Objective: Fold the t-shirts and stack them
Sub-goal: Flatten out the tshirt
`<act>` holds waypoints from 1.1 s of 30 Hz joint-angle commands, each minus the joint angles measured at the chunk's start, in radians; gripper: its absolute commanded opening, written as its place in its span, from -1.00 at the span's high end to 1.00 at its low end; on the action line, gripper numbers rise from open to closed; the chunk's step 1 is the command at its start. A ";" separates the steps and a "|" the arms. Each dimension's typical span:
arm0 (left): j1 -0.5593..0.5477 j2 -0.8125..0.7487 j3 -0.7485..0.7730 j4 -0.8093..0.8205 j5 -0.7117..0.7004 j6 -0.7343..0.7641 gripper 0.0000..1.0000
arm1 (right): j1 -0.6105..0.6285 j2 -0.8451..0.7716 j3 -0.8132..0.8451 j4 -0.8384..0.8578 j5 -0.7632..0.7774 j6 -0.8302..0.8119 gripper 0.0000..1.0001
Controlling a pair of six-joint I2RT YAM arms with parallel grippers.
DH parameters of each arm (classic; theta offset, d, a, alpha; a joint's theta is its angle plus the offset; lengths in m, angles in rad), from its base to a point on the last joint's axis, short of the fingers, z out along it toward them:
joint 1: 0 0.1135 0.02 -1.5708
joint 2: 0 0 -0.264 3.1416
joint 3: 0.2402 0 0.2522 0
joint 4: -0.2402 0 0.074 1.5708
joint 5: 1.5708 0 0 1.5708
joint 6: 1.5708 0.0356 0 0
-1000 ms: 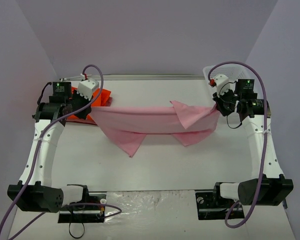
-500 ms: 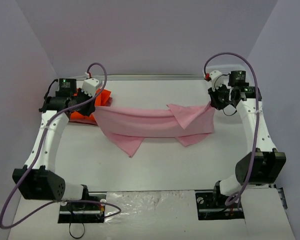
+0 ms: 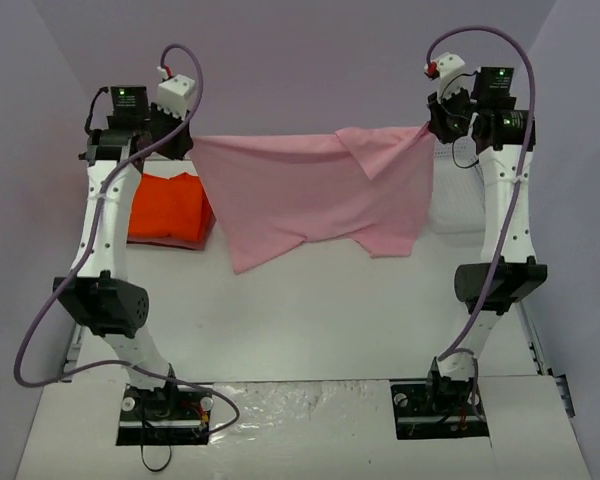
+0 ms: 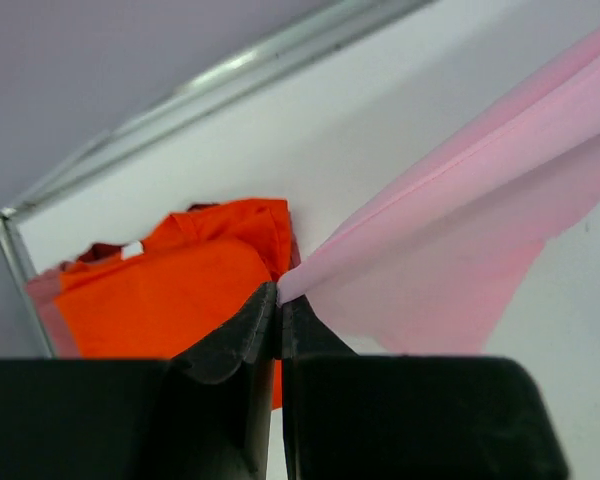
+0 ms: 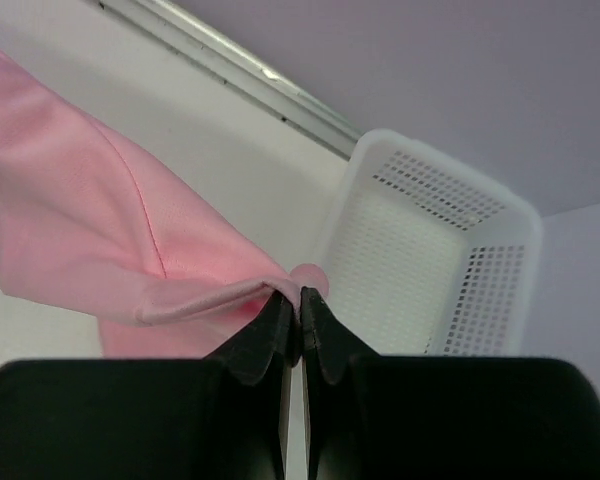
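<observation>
White tabletop [image 3: 310, 320], enclosed by pale lilac walls on three sides.

Light pink t-shirt [image 3: 310, 195]: suspended across the far half of the tabletop, stretched between both arms. Its top edge runs nearly level from left to right. One flap is folded over near the right end. The lower edge hangs unevenly, with a point drooping at the left and another at the right. Whether these points touch the tabletop cannot be determined.

Left gripper [image 4: 278, 295]: jaws pinched together on the left upper corner of the light pink t-shirt, with cloth fanning out from between the fingertips.

Right gripper [image 5: 298, 298]: jaws likewise clamped on the right upper corner, with a small bunch of cloth showing just above the tips.

Orange t-shirt [image 3: 168, 205]: folded and lying flat near the far left corner of the tabletop, below the left arm. A strip of duller pinkish-red cloth [image 4: 42, 290] shows at its edge in the left wrist view, apparently beneath it.

White mesh basket [image 5: 450, 250]: stands at the far right corner, behind the right arm.
</observation>
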 commanded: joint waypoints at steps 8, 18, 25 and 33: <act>0.017 -0.516 -0.214 0.087 -0.012 0.023 0.95 | -0.005 -0.547 -0.336 0.006 -0.035 -0.020 1.00; 0.020 -0.967 -0.680 0.075 -0.041 0.070 0.95 | -0.006 -1.007 -0.768 0.003 0.083 -0.017 1.00; 0.022 -0.906 -0.516 0.050 -0.005 -0.007 0.95 | -0.003 -0.919 -0.610 0.004 0.079 0.035 1.00; 0.022 -0.685 -0.551 0.156 -0.015 0.013 0.95 | -0.006 -0.658 -0.661 0.143 0.086 0.052 1.00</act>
